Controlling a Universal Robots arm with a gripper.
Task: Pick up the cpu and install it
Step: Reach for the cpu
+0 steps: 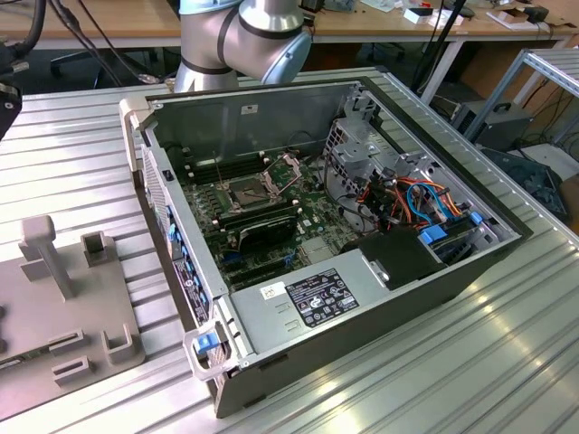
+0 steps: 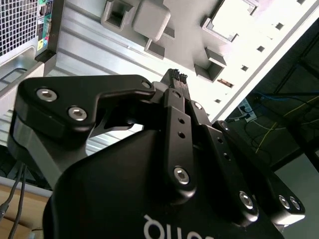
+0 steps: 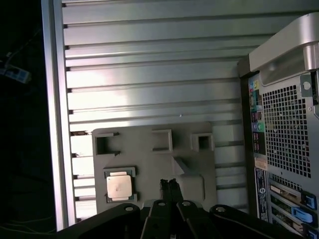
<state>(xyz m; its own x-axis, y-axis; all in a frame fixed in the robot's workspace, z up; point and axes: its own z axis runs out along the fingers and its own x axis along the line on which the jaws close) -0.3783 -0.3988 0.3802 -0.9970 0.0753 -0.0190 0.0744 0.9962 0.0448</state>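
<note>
One cpu (image 3: 119, 185) on show, lying flat in a square pocket of the grey fixture (image 3: 149, 144). Fixture down on the ribbed metal table (image 3: 149, 64), beside the open computer case (image 1: 253, 117). Inside that case, motherboard (image 1: 271, 212) with its socket (image 1: 246, 190), and a tangle of cables (image 1: 407, 194) towards the exterior view's right. Gripper (image 3: 169, 183) hanging above the fixture, near the cpu but clear of it. Fingers pressed tight together in both wrist views, nothing pinched between them. Pointing down at the fixture, with the arm (image 1: 244, 36) looming behind the case in the exterior view.
</note>
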